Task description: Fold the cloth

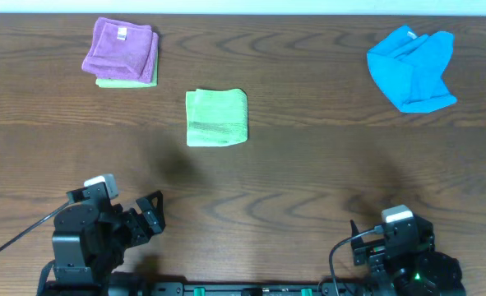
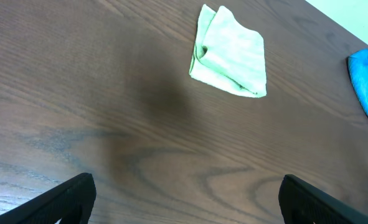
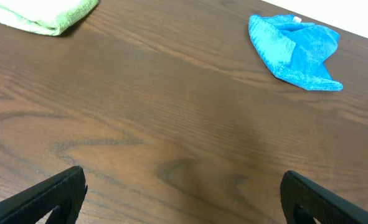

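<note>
The lime-green cloth [image 1: 216, 117] lies folded into a small rectangle on the wooden table, a little left of centre. In the left wrist view the cloth [image 2: 230, 53] shows layered edges, far ahead of my left gripper [image 2: 187, 190], which is open over bare wood. A corner of the cloth [image 3: 47, 15] shows at the top left of the right wrist view. My right gripper [image 3: 184, 183] is open too, with nothing between its fingers. Both arms sit near the table's front edge, the left arm [image 1: 94, 230] and the right arm [image 1: 403, 247], well apart from the cloth.
A folded purple cloth [image 1: 121, 48] rests on another green cloth [image 1: 127, 82] at the back left. A crumpled bright blue cloth [image 1: 413, 67] lies at the back right and also shows as the blue cloth [image 3: 294, 50] in the right wrist view.
</note>
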`<state>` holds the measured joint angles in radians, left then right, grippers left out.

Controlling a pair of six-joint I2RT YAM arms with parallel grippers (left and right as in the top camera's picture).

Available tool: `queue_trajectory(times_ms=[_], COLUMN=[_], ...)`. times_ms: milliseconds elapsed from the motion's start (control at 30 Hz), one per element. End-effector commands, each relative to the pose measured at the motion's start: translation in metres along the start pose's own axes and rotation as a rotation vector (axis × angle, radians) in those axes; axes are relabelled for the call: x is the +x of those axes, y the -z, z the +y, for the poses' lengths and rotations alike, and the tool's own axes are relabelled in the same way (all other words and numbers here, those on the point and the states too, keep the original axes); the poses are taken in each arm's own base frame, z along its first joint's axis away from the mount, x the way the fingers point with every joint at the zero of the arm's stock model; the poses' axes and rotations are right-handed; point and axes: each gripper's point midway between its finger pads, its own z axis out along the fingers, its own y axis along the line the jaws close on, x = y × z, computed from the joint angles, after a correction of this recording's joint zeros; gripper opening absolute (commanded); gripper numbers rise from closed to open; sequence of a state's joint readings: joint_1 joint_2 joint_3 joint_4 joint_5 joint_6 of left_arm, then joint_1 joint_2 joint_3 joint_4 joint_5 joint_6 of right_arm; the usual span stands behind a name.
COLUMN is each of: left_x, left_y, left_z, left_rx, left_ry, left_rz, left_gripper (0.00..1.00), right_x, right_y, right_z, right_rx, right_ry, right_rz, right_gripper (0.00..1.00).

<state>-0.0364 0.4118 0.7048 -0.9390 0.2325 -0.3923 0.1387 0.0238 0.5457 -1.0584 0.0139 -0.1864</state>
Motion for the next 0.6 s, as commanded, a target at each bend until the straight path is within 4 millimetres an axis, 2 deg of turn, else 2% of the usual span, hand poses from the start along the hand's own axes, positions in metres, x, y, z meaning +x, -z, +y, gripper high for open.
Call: queue_trajectory(times_ms=[0,100,233,400,567], left_x=[0.004,0.007,0.004,0.003,-0.007], left_y=[0.001,0.001,0.001,-0.018,-0.055], left_z=[0.003,0.013,0.009,-0.027,-0.049], left_rx=[-0.016,-0.066,-0.048,0.126,0.151], left_ry=[-0.007,0.018,0.338,0.542,0.725], left_rz=[0.013,0.022,0.005,0.117,0.226], left_gripper=[0.95,0.95,0.95,0.95,0.95], right_x=[0.002,0.002,0.002,0.002,0.002], right_y=[-0.001,-0.001,-0.001,-0.001,-0.001], right_z=[0.001,0.001,0.001,0.001,0.001], right_rx=[-0.003,-0.002,-0.003,-0.003,-0.003], right_ry=[0.008,0.008,0.008,0.008,0.008], right_rz=[0.007,0.007,0.007,0.007,0.007], right_gripper=[0.99,0.99,0.99,0.99,0.99])
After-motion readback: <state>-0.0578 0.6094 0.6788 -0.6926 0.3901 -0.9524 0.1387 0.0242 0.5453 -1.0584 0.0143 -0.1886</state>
